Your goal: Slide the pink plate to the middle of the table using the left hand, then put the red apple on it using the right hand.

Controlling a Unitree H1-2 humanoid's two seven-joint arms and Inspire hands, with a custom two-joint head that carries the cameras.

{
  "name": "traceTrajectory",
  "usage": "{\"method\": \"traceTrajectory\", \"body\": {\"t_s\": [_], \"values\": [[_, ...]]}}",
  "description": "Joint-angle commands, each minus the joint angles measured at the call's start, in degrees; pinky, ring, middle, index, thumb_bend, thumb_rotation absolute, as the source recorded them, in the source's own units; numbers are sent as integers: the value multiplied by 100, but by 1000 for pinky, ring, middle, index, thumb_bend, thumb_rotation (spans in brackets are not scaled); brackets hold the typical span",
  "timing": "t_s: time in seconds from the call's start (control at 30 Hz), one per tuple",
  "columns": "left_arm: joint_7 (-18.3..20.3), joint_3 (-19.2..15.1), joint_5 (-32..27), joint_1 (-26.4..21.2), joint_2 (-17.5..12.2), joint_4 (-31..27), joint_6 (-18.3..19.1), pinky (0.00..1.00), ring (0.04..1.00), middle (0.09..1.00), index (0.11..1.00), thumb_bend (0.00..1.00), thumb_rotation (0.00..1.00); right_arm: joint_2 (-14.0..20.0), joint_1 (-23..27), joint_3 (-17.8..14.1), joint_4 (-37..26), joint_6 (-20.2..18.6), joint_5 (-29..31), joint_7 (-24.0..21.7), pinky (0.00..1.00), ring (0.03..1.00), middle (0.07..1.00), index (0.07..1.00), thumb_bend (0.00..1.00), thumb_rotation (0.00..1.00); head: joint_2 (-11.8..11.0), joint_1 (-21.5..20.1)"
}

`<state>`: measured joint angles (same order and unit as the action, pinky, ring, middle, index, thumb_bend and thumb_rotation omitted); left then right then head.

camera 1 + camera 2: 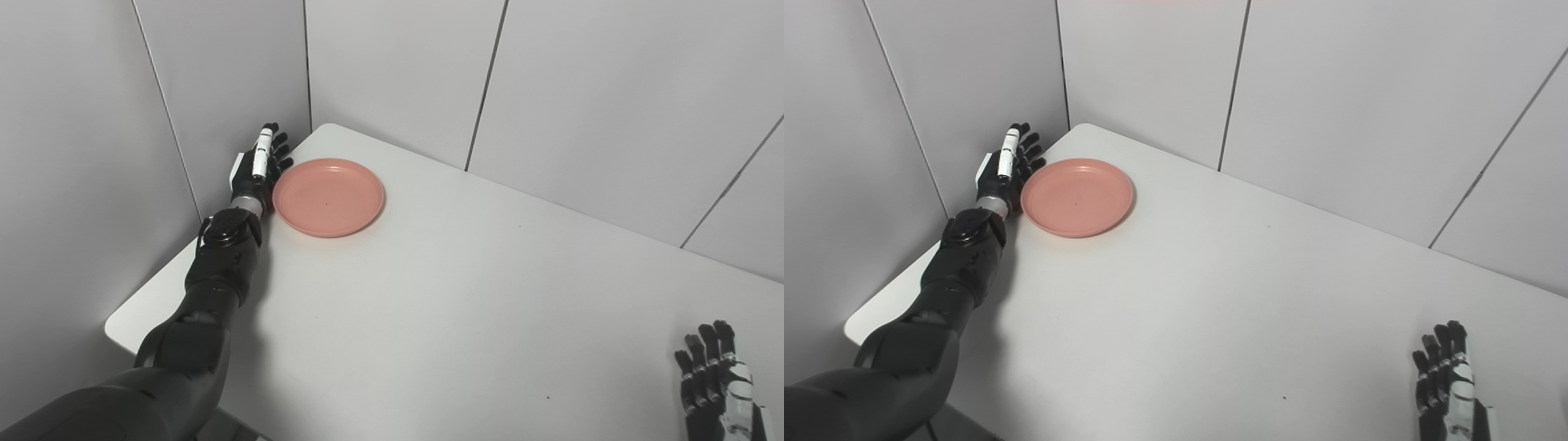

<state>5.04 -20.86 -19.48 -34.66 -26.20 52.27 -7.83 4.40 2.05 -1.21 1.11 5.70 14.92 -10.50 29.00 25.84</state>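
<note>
Neither step of the task looks done: the pink plate (328,196) sits near the far left corner of the worktop (465,306), well away from the middle, and no red apple shows in either view, so where it lies cannot be told. The left hand (260,166) stands on edge just beside the plate's left rim, at or very near contact, with its fingers (277,142) stretched out and apart toward the corner wall and nothing held; by the look of it, it is placed to push the plate sideways toward the centre, so the slide seems about to begin or only just begun. The right hand (716,380) waits at the near right of the worktop, well apart from the plate, fingers extended and spread, holding nothing. The plate lies flat, open face up, empty; being round it has no long axis and points no particular way, so it can be pushed from any side. All that is left, as far as can be judged, is the whole slide and then the apple
</note>
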Motion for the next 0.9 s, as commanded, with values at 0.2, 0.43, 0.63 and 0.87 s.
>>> {"method": "traceTrajectory", "body": {"t_s": [0.2, 0.43, 0.63, 0.87], "values": [[180, 121, -11, -79, 55, -44, 163, 905, 908, 902, 883, 366, 1000, 62, -514, -64, 333, -126, -14, -8, 1000, 1000, 1000, 1000, 195, 1000, 9, -22], [210, 86, -140, -87, 164, -52, 230, 888, 884, 881, 868, 373, 1000, 37, -520, -72, 315, -146, 31, -4, 1000, 1000, 1000, 1000, 193, 1000, 20, -51], [407, 104, -221, 7, 268, -255, 260, 874, 879, 879, 864, 381, 1000, 24, -518, -63, 287, -164, 22, 10, 1000, 1000, 1000, 1000, 189, 1000, 23, -68], [384, 106, -218, 133, 433, -695, 562, 867, 877, 878, 865, 392, 1000, 8, -527, -53, 290, -78, 24, -20, 1000, 994, 1000, 1000, 167, 1000, 29, -90]]}}
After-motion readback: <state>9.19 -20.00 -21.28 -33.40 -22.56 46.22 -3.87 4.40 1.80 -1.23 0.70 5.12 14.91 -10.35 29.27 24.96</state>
